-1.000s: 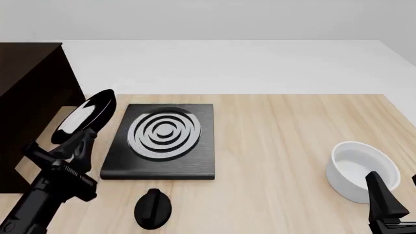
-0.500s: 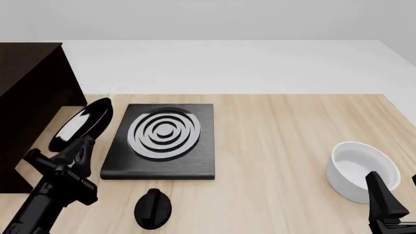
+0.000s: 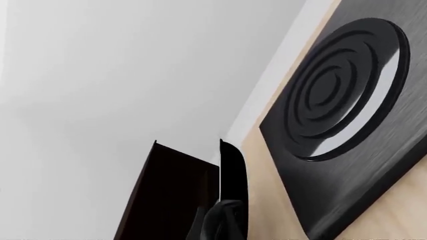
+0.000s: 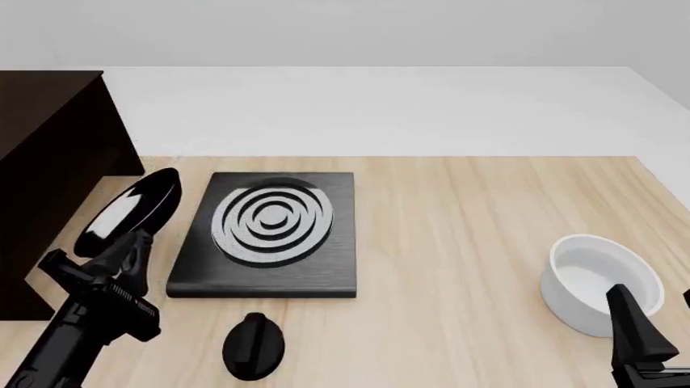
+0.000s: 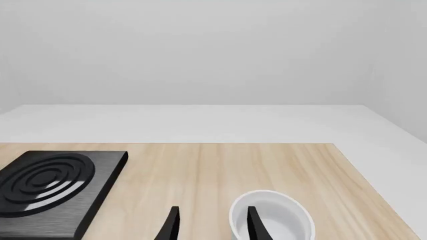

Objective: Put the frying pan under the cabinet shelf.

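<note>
The frying pan [image 4: 129, 207] hangs tilted on edge above the table's left side, between the stove plate and the cabinet shelf [image 4: 48, 153]. My left gripper [image 4: 128, 245] is shut on its handle end, which the fingers hide. In the left wrist view the frying pan [image 3: 233, 192] shows edge-on, with the dark cabinet shelf [image 3: 163, 195] just beyond it. My right gripper [image 5: 212, 227] is open and low at the near right, its fingers [image 5: 253, 224] beside the white bowl and holding nothing. In the front view only a dark part of the right gripper [image 4: 636, 327] shows.
A black square stove plate [image 4: 270, 233] with grey rings lies right of the pan. A small black knob [image 4: 254, 346] sits in front of it. A white bowl [image 4: 599, 279] stands at the near right, close to my right gripper.
My left gripper has carried the tilted pan a little leftward and down, closer to the cabinet. The right arm has not moved.
</note>
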`<state>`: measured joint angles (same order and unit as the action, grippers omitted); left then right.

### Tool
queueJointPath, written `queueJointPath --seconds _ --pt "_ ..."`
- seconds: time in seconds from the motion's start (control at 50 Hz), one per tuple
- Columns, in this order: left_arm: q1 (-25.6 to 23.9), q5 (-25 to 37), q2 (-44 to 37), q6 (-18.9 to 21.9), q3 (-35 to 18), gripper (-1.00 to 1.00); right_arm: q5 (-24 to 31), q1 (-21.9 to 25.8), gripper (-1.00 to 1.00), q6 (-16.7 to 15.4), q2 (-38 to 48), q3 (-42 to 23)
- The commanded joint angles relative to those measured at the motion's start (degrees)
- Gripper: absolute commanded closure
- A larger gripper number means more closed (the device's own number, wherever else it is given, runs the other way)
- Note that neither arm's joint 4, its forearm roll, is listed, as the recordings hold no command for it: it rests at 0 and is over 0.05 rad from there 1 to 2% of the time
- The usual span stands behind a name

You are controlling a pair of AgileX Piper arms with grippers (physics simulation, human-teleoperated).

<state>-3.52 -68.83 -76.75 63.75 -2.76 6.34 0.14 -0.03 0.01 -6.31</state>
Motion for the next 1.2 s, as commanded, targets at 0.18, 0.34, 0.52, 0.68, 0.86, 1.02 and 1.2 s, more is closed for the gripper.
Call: queueJointPath --seconds 0.18,0.34,0.52,0.68,0.86,1.02,1.2 --pt "1.26 -1.06 -1.01 0.81 -1.0 1.0 0.0 -0.01 -1.0 -0.01 0.0 0.0" --pt "2.12 -1.07 -2.35 1.02 -1.61 1.0 0.0 -0.01 -1.0 0.01 0.0 0.0" --pt "2.89 -1.07 -3.81 1.13 -2.37 1.0 0.0 0.01 -1.0 0.0 0.0 0.0" --pt "3.61 -1.06 -4.5 1.4 -2.78 1.0 0.0 -0.01 -1.0 0.01 0.0 0.0" --pt "4.16 -1.06 -4.99 0.97 -3.31 1.0 0.01 0.0 -1.0 0.0 0.0 0.0" --pt "4.1 -1.07 -6.08 0.96 -4.42 1.0 0.0 -0.01 -1.0 0.0 0.0 0.0" --pt "3.81 -1.07 -8.1 0.71 -6.25 1.0 0.0 0.0 -1.0 0.01 0.0 0.0"
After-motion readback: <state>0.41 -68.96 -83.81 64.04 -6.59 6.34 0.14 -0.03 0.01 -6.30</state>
